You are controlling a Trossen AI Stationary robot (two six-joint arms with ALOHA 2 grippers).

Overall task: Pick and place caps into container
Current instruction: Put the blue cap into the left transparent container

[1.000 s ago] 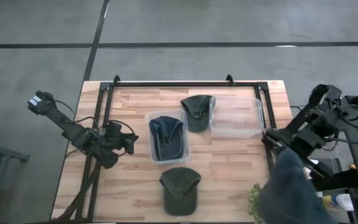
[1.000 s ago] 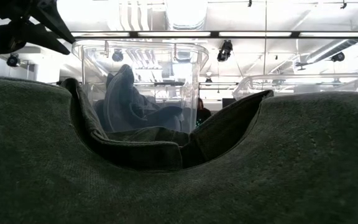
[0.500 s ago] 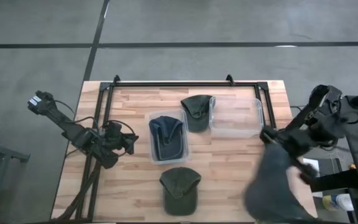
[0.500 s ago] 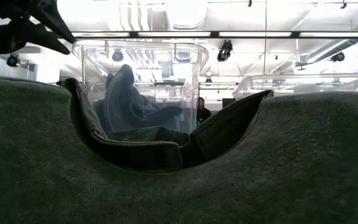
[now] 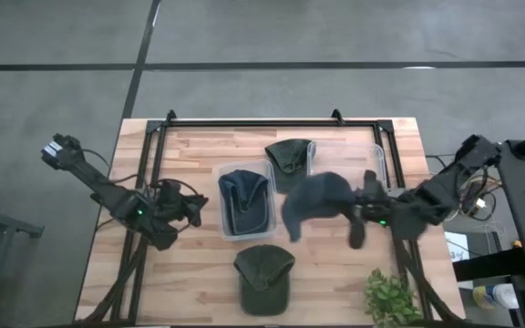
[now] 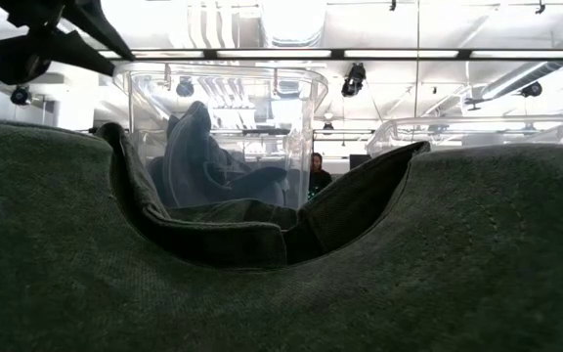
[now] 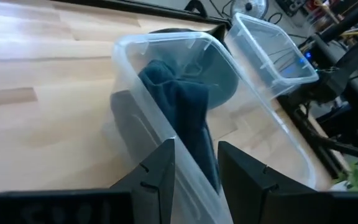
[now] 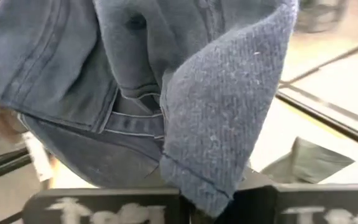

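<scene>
My right gripper [image 5: 361,208] reaches in from the table's right and is shut on a slate-blue cap [image 5: 315,199], which fills the right wrist view [image 8: 135,74]. That cap hovers over the left part of a clear container [image 5: 373,160]. A second clear container [image 5: 221,196] holds another slate-blue cap [image 5: 244,196] [image 7: 179,99]. One olive cap [image 5: 290,157] lies between the containers. Another olive cap [image 5: 264,278] lies by the near edge and fills the low view [image 6: 457,254]. My left gripper [image 5: 192,210] [image 7: 196,168] is open, just left of the filled container. My right gripper holds the slate-blue cap at its right end, coming about level from the table's right. A fold of its cloth [image 8: 216,124] runs down to the gripper and covers the fingers, so the exact part cannot be told. The cap is lifted clear, its inside band showing.
A black frame [image 5: 272,121] runs along the far edge and down both sides of the table. A small green plant [image 5: 390,296] stands at the near right corner. Bare wood lies near the near left corner [image 5: 153,282]. A person shows far off in the room [image 6: 316,171].
My right gripper has swung from over the table's right edge toward the left and far side, and has come down. The slate-blue cap has travelled with it and now hangs over the right container's left part.
</scene>
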